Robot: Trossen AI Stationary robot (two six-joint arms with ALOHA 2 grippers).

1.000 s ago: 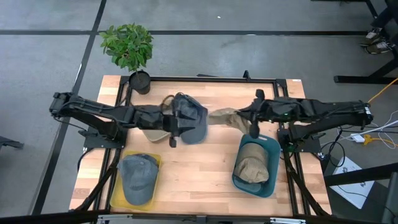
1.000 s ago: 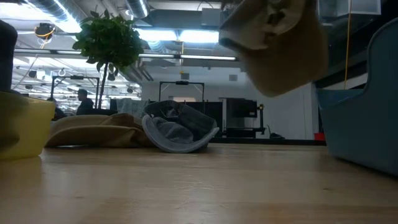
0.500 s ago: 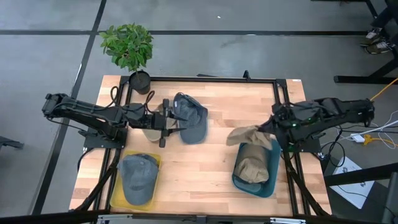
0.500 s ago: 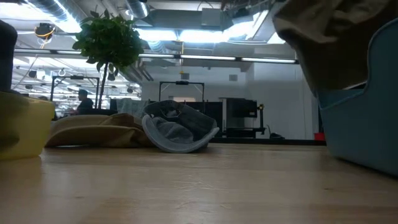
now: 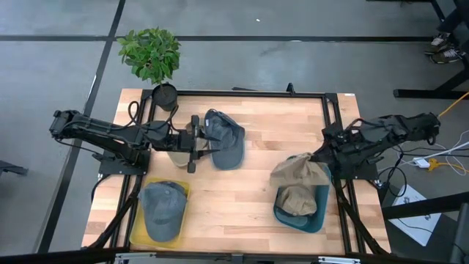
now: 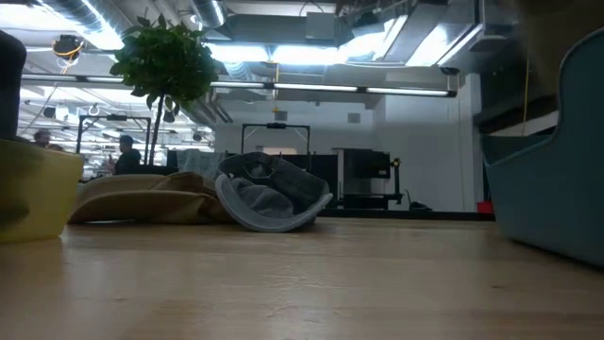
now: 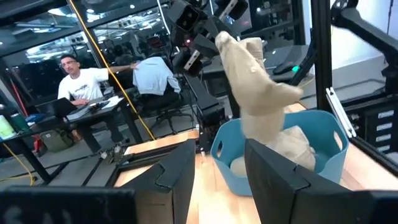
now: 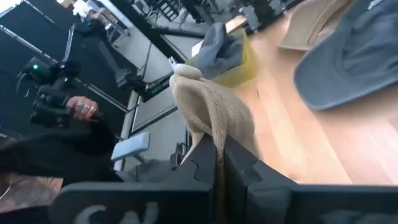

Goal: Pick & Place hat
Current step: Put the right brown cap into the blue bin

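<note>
Over the wooden table, the right gripper, clamped on a tan hat, should release squarely above the blue bin; left gripper waits half-open, empty.

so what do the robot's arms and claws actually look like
Both arms are dark, near-black jointed links with loose black cables along them. The left claw has two flat, blocky black fingers. The right claw has the same angular dark fingers, with raised lettering on the housing beneath.

Grey cap beside tan hat on table
</note>
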